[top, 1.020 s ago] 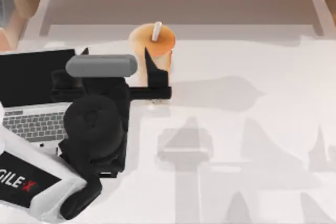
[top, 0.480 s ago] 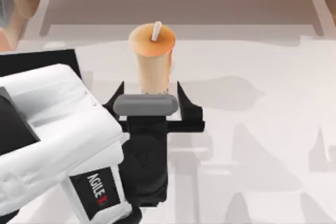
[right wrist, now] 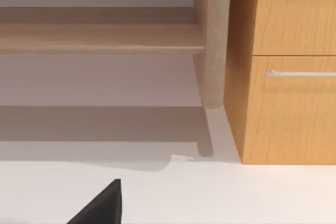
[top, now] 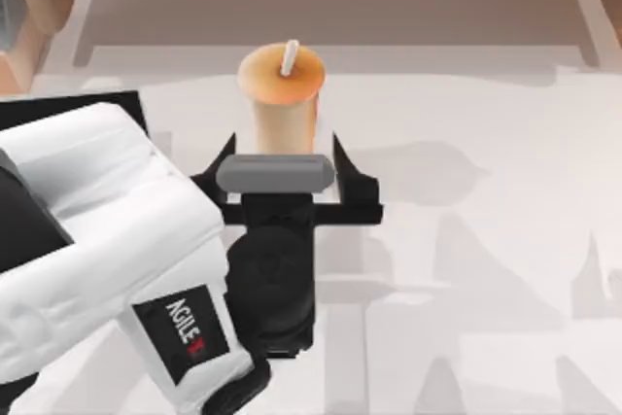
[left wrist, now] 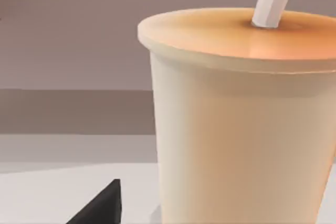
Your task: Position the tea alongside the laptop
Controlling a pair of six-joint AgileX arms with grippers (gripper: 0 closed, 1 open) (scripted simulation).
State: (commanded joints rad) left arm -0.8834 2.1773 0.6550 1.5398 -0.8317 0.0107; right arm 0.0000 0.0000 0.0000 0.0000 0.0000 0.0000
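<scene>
Left gripper (top: 283,157) spread wide, just near of the upright tea (top: 284,104) on the white table (top: 486,240); wooden cabinet (right wrist: 286,66) beyond.

The left arm (top: 97,230) has a glossy white shell with a black panel lettered AGILEX in white and red; its wrist is matte black, topped by a grey capsule-shaped bar, ending in a black end effector (top: 285,167) with pointed fingers.

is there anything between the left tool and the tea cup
Nothing visible. The left tool sits open right in front of the tea, one finger on either side of the cup's lower part, with bare table around them.
</scene>
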